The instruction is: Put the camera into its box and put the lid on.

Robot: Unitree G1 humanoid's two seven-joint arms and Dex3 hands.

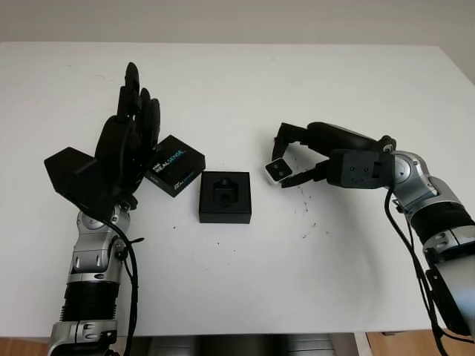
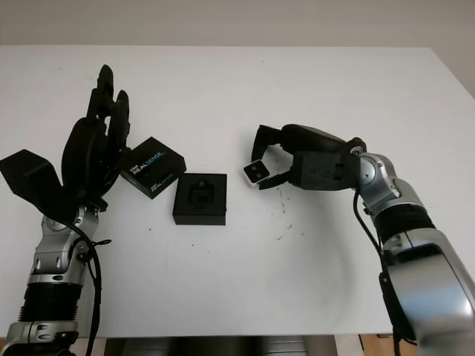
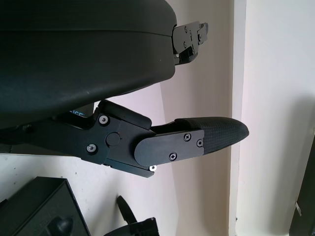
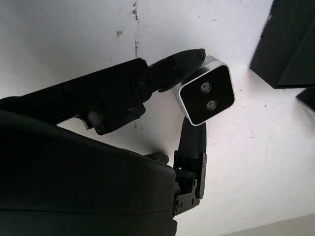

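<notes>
My right hand is shut on the small silver camera, whose dark lens face points up; it hangs just above the table to the right of the open black box. That box has a moulded black insert inside. Left of it lies the black lid with printed lettering, tilted on the table. My left hand is open and held about level just left of the lid, touching nothing.
The white table runs wide on all sides, with small dark specks near the right hand. A pale wall lies beyond the far edge.
</notes>
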